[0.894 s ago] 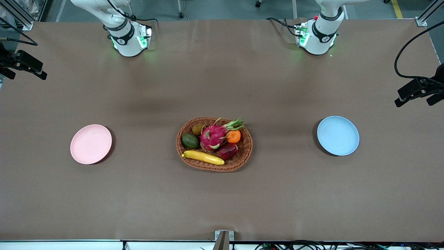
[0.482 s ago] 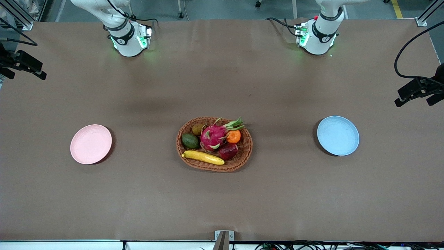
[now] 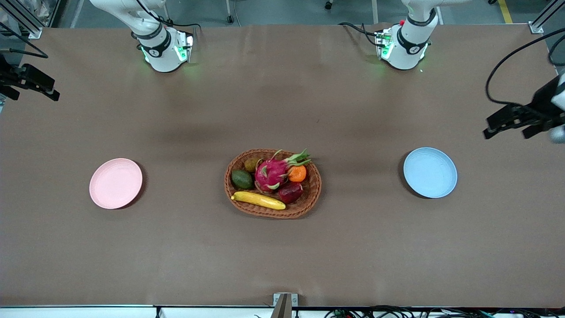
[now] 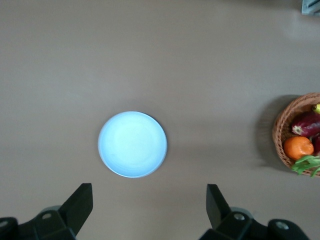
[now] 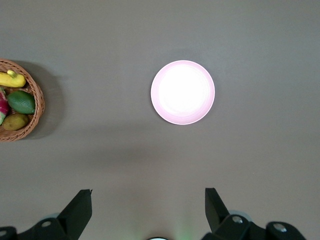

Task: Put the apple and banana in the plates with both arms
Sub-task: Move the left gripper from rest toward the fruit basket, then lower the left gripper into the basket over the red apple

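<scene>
The left gripper [image 4: 147, 207], fingers apart, has just swung inward above the blue plate's [image 3: 430, 172] end — heading for the basket [image 3: 273, 211]; the right gripper [image 5: 147, 207] waits, spread too.

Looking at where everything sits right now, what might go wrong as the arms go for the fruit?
The apple is wedged against the dragon fruit, orange and banana in the basket; a pincer could likely nudge or grab a neighbour.

Both targets share one basket, so the open left pincer and open right pincer may crowd each other there.
</scene>
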